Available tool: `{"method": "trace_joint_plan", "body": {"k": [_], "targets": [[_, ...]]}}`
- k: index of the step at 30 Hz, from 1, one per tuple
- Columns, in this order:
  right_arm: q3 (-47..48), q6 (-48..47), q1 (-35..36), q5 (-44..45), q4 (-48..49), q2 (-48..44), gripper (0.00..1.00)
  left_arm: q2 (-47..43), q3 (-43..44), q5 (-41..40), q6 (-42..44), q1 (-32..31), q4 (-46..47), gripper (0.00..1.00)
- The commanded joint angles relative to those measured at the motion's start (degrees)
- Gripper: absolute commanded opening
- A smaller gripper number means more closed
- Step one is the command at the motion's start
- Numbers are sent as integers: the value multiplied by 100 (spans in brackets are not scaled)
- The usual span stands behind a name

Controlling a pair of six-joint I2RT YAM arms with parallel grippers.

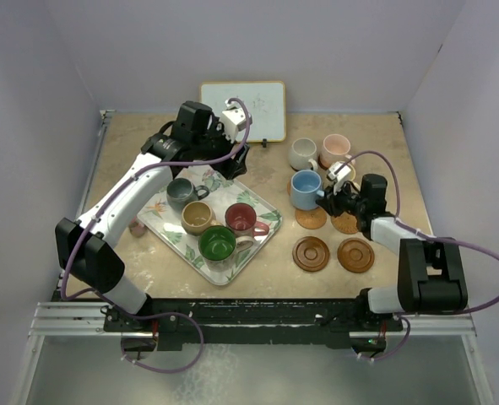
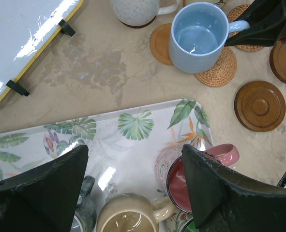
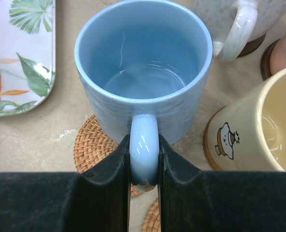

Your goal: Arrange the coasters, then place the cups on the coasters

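**Light blue cup in hand, four cups left on the tray**

We see the right gripper point(image 3: 143, 145) pinching the handle of the light blue cup point(image 3: 143, 72), which sits over a woven coaster point(image 3: 92, 145) at about 3 o'clock from the leaf-patterned tray point(image 2: 109, 125). We cannot tell whether the cup rests on that coaster or hangs just above it.

At 12 o'clock from it the off-white cup point(image 1: 302, 153) stands on a coaster, as does the pink cup point(image 1: 336, 148) at 1 o'clock. The yellow cup point(image 3: 251, 125) beside the gripper also has a wooden disc under it.

At 6 o'clock two dark wooden coasters point(image 1: 311, 253) lie bare, with a second woven one beside the first.

The left gripper point(image 2: 134, 154) hovers with jaws spread wide over the tray's far end, holding nothing.

We judge the job near half done. The grey-blue cup point(image 1: 181, 192), tan cup point(image 1: 197, 217), red cup point(image 1: 241, 218) and green cup point(image 1: 217, 244) are not yet on coasters.
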Motion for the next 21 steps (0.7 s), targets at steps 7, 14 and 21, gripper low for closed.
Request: {"method": "trace_joint_plan", "body": {"k": [7, 14, 21], "targets": [[487, 376, 225, 168, 1601, 185, 0, -239, -69, 111, 78, 32, 262, 75], [669, 302, 267, 308, 1594, 458, 0, -271, -118, 145, 113, 32, 290, 75], [922, 153, 291, 291, 1448, 799, 0, -306, -190, 163, 157, 32, 320, 75]]}}
